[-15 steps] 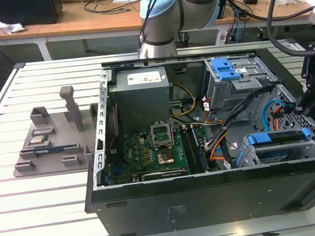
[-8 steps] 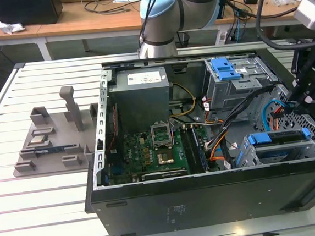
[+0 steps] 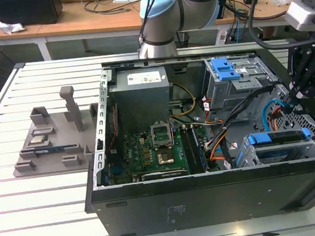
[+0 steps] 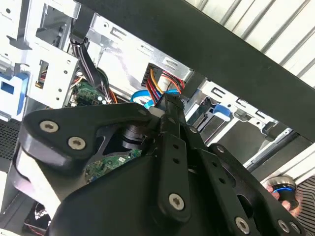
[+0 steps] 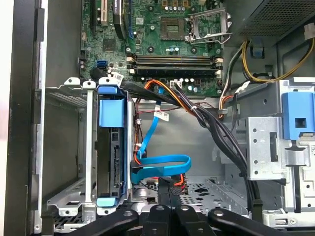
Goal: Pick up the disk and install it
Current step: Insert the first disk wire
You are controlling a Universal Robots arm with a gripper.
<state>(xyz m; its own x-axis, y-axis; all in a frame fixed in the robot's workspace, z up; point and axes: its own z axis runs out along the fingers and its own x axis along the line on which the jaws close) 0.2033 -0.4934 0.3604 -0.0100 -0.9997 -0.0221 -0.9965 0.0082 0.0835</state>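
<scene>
Now, the scene by parts.

Case: an open computer case (image 3: 208,196) lies on its side on the slatted desk (image 3: 44,205), interior facing up.
Disk: the disk (image 5: 112,152), framed by its blue bracket, stands on edge inside a metal drive cage (image 5: 88,147) in the first wrist view; in the exterior view the same blue-framed drive (image 3: 278,138) sits in the cage at the case's corner toward the exterior view's right.
Gripper: the gripper (image 3: 296,97) hangs over the case's end at the exterior view's right, just beside the disk's cage, not touching the disk.
Fingers: pressed together (the 2 dark tips meet in the first wrist view) (image 5: 165,189), clamped on nothing that I can make out.
Cables: a blue flat cable (image 5: 160,164) loops just above the fingertips, near a bundle of black and orange wires (image 5: 197,113).
Motherboard: green motherboard (image 3: 149,152) on the case floor, with the grey power supply (image 3: 143,94) behind it.
Upper bay: a second cage with a blue latch (image 3: 225,68) stands well apart from the disk.
Fixture: a grey holder (image 3: 57,135) rests on the desk beside the case, at the exterior view's left.
</scene>
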